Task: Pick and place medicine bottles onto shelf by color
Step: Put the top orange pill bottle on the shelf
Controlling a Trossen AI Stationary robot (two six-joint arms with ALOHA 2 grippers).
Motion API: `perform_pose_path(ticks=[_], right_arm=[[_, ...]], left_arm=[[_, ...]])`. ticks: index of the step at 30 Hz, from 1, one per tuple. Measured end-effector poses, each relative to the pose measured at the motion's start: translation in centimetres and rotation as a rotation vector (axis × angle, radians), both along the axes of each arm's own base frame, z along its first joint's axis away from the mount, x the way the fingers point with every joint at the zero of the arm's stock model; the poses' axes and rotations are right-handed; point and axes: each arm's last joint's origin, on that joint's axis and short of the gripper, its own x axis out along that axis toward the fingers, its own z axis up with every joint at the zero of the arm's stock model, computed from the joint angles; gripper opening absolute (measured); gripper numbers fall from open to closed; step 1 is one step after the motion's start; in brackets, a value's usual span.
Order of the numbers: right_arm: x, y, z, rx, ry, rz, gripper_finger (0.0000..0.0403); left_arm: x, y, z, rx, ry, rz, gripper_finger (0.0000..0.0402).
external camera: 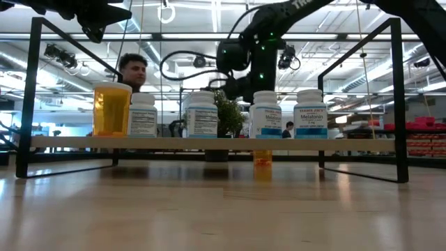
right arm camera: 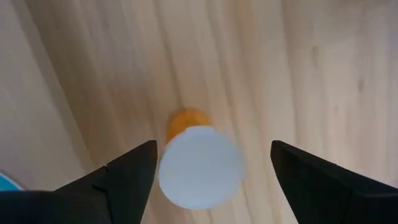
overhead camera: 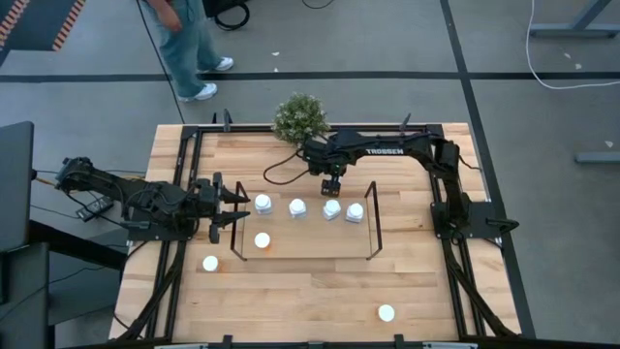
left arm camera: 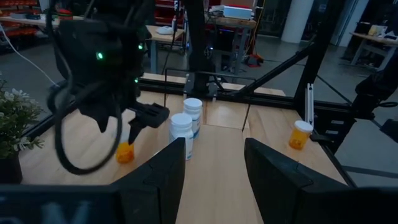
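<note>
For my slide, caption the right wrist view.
Open right gripper poised straight above a white-capped orange bottle standing on the wooden table.

light: bright overhead, even | shadows: soft | left wrist view: dim | right wrist view: near cap blurred

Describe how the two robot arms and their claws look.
Both arms are dark, jointed metal with looping black cables. The right arm carries white TROSSEN lettering. The right claw has two dark, flat, wedge-shaped fingers; the left claw has similar broad dark fingers. Green indicator lights glow on the right arm's wrist.
</note>
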Motion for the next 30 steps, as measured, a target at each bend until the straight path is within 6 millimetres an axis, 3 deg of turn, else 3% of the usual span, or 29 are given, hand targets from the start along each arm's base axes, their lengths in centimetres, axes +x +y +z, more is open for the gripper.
perform_pose_path(ticks=[4,16,30], right_arm=[[-0.60,-0.15,-0.98,0.012,0.037,-0.010,0.0322],[-0.43,-0.30,-1.01,0.004,0.017,-0.001,0.0317],[-0.35,-0.16,-1.01,0.006,0.019,0.047,0.0238]], left_arm=[[0.00,0.00,0.01,0.000,0.000,0.000,0.0172],[0.00,0.00,0.00,0.002,0.000,0.000,0.0172],[-0.01,0.00,-0.07,0.005,0.008,-0.001,0.0172]])
